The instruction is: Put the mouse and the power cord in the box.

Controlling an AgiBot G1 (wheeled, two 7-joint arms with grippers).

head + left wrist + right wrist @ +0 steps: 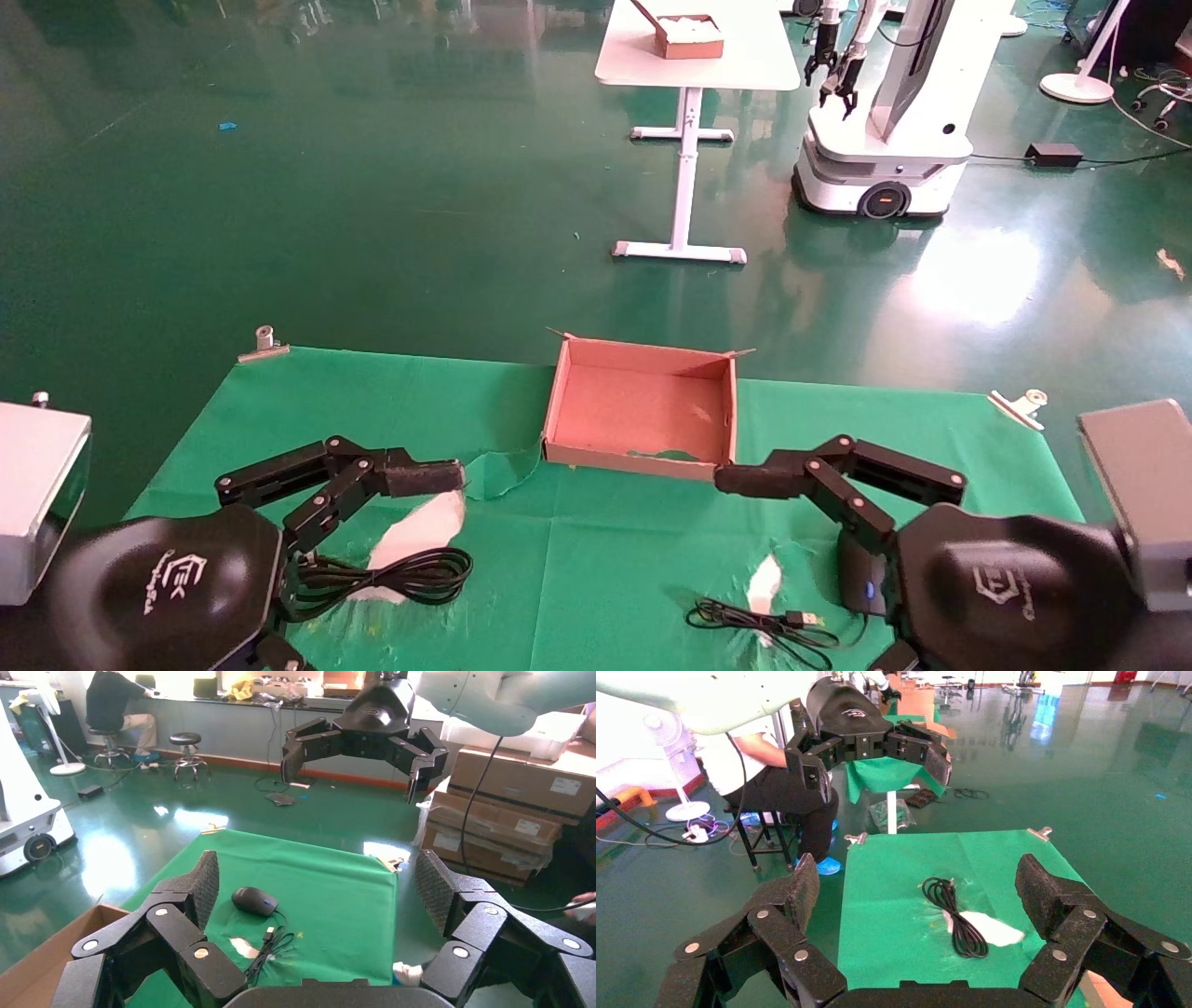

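The box, shallow brown cardboard with nothing in it, sits at the far middle of the green cloth. The power cord lies coiled at the near left. My left gripper hovers open above it, its far finger pointing at the box's near left corner. The black mouse lies at the near right, half hidden in the head view under my right gripper. That gripper is open, its far finger by the box's near right corner. The mouse's thin cable and USB plug lie bunched beside it.
White patches show where the cloth is torn. Metal clips hold its far corners. Beyond the table stand a white table carrying another brown box, and a second robot. A person sits off the left side.
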